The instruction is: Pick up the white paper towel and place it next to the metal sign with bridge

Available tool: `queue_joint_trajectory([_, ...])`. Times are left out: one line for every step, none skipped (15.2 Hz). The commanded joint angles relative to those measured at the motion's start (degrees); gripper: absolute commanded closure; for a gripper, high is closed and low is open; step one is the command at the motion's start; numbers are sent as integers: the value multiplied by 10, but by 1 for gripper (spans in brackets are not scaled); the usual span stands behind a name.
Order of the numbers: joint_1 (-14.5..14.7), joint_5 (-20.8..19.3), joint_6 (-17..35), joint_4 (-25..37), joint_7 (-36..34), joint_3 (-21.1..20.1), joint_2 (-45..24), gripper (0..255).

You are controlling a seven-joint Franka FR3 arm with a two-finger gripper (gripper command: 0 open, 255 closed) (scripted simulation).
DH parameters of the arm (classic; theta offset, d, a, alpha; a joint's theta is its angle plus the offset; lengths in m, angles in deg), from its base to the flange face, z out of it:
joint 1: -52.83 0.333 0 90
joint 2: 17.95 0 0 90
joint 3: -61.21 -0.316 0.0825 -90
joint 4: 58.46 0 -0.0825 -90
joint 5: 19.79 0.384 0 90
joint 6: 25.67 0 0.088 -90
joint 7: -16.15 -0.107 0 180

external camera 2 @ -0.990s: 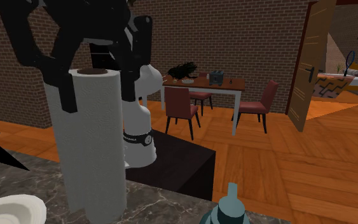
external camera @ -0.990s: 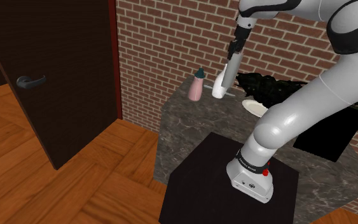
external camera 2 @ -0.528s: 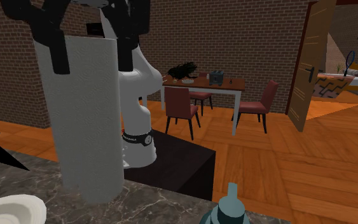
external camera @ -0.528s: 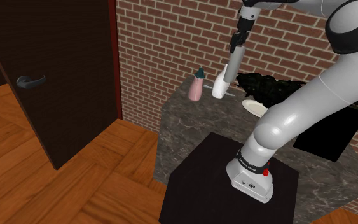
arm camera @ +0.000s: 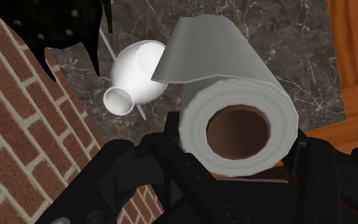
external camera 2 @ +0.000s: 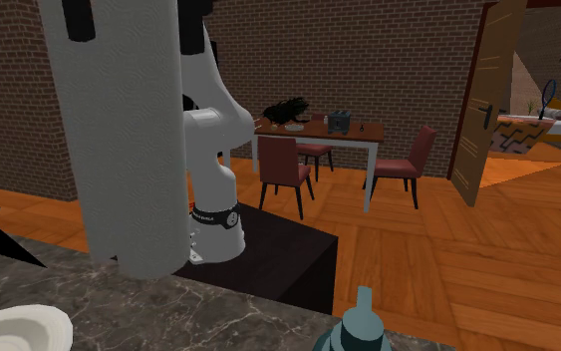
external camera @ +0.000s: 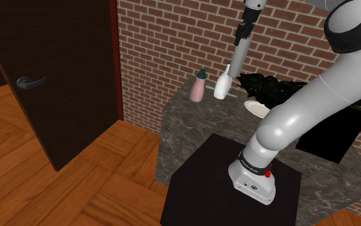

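One gripper [external camera: 240,35] is clasping one towel roll [external camera: 236,60], hanging above the counter [external camera: 198,121] near one white vase [external camera: 221,88]. The shoulder view is showing one pink bottle [external camera: 199,88]; the wrist view, the roll's brown core [arm camera: 238,132].

Shoulder camera: high behind the stand [external camera: 198,186], facing down over the marble counter [external camera: 198,122] to the far brick wall [external camera: 166,38]. Second camera: low on the counter's far side, very close to the paper towel roll [external camera 2: 129,130], facing back toward the stand. Wrist camera: looks down along the roll. All three share the counter.
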Motion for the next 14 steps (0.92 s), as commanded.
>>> queue_joint_trajectory([1,3,-15,21,3,1,-6,255])
queue_joint_trajectory([2,4,-23,31,4,1,-9,255])
queue_joint_trajectory([2,6,-31,42,6,1,-12,255])
queue_joint_trajectory([3,8,-39,52,7,2,-15,255])
queue_joint_trajectory([3,9,-46,63,9,2,-19,255])
queue_joint_trajectory([4,11,-54,75,11,3,-22,255])
queue_joint_trajectory([4,13,-62,86,12,4,-26,255])
queue_joint_trajectory([5,15,-70,98,14,4,-30,255])
queue_joint_trajectory([5,17,-78,109,16,5,-34,255])
queue_joint_trajectory([6,19,-86,121,18,7,-39,255])
queue_joint_trajectory([6,21,-94,134,20,8,-43,255])
queue_joint_trajectory([7,23,-103,146,23,9,-48,255])
queue_joint_trajectory([7,26,-111,159,25,11,-53,255])
queue_joint_trajectory([7,29,-119,173,27,12,-59,255])
